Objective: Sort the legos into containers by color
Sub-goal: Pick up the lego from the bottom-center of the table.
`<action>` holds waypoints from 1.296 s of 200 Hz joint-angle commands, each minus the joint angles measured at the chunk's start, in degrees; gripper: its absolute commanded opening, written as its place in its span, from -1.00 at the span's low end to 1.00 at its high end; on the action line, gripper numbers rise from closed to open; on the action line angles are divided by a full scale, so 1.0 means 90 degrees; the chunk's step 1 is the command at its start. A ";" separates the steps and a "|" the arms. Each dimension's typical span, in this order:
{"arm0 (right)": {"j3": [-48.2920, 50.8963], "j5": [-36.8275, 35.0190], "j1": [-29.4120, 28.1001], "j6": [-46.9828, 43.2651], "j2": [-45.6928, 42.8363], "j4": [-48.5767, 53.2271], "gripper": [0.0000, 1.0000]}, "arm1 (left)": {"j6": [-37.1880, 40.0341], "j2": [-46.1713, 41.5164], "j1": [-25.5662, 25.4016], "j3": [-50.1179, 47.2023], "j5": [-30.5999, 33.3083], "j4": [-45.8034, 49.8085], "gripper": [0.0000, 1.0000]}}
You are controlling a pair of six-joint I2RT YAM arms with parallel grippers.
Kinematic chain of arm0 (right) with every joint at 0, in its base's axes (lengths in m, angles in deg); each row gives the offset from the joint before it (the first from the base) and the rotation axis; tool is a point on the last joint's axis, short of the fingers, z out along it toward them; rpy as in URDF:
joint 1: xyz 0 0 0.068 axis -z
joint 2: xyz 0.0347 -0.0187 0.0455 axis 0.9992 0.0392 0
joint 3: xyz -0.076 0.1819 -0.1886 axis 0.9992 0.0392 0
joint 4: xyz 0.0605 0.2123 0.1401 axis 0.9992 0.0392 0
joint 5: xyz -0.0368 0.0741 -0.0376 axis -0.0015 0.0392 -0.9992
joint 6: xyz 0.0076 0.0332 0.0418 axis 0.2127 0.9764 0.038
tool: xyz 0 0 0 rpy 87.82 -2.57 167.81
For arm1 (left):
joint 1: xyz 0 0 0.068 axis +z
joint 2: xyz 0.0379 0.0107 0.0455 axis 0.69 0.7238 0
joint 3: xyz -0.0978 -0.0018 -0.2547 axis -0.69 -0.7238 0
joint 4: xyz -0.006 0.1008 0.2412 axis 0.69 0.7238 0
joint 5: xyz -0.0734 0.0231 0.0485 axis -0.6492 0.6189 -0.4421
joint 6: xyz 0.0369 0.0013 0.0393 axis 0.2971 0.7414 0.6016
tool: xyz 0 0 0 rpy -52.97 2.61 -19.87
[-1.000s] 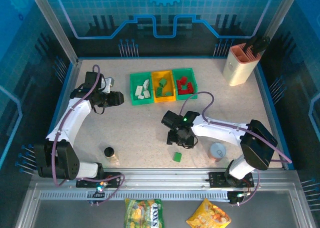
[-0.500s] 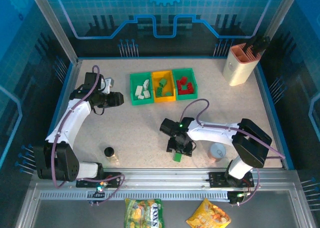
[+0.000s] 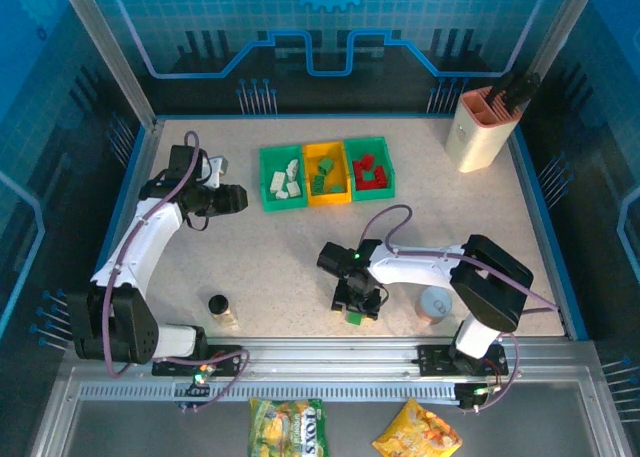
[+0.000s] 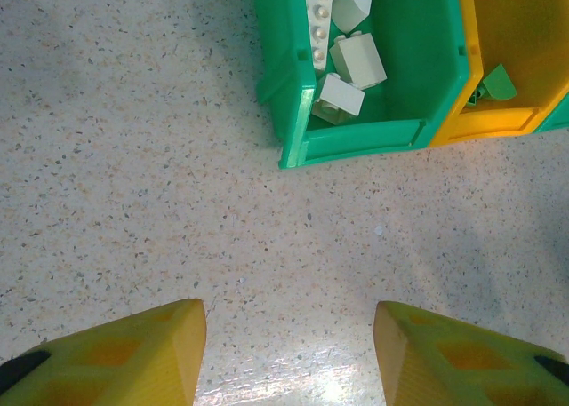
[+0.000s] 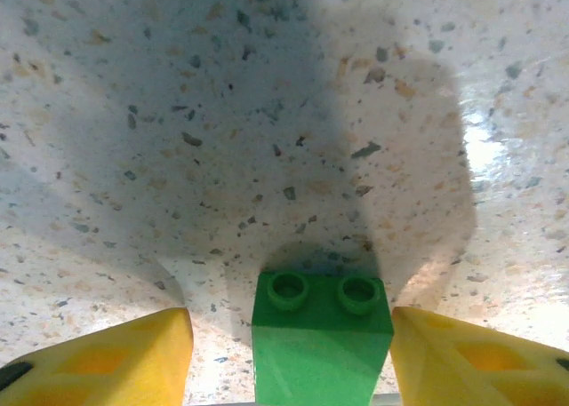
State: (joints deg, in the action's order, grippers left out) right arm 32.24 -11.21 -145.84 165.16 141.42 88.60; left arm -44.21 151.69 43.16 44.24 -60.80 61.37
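Right gripper (image 5: pixel 289 328) is seen lowered to the speckled table top (image 3: pixel 270 262), its yellow fingers (image 5: pixel 116 357) standing open on either side of a small green plastic two-stud brick (image 5: pixel 320 344). Nothing is held yet. A clear gap is left at the left finger, while the right finger lies just beside or against the brick, and it cannot be told which.

From above, the brick (image 3: pixel 354 316) is found near the front edge of the table, well apart from the three bins at the back.

An uneven grip is the likely fault. If one finger meets the brick first, it may be pushed sideways or twisted, and the smooth plastic may slip out as it is lifted.

Green bricks lie in the orange-yellow rectangular plastic bin (image 3: pixel 327 202). It is flanked by a green bin of cream-white bricks (image 3: pixel 264 177) and a green bin of red bricks (image 3: pixel 391 167), all touching. A release slightly off line would put the brick in the wrong bin.

A round tin can (image 3: pixel 435 304) stands just beside the right forearm and could be knocked in a swing.

The left gripper (image 4: pixel 289 322) hangs open and empty near the white-brick bin, beside the route rather than across it. A black-capped little jar (image 3: pixel 218 307) and a tall beige holder (image 3: pixel 478 127) stand well clear.
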 commanded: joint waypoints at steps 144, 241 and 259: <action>-0.0053 -0.0111 -0.0148 0.0220 -0.0013 0.0434 -0.24 | 0.0088 -0.0151 0.0072 -0.0101 -0.0115 0.0077 0.08; -0.1068 -0.1088 -0.0098 -0.0659 -0.0039 0.1218 -0.34 | 0.0089 -0.0120 0.0072 -0.0101 -0.0078 0.0069 0.08; -0.1387 -0.1410 -0.0092 -0.1143 0.0023 0.1249 -0.34 | 0.0093 -0.0095 0.0072 -0.0101 -0.0068 0.0063 0.08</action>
State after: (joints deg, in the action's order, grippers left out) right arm 23.70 -18.10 -146.36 160.77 141.50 96.42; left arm -44.21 151.69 43.16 43.91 -60.80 61.43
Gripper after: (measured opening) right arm 0.332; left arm 0.537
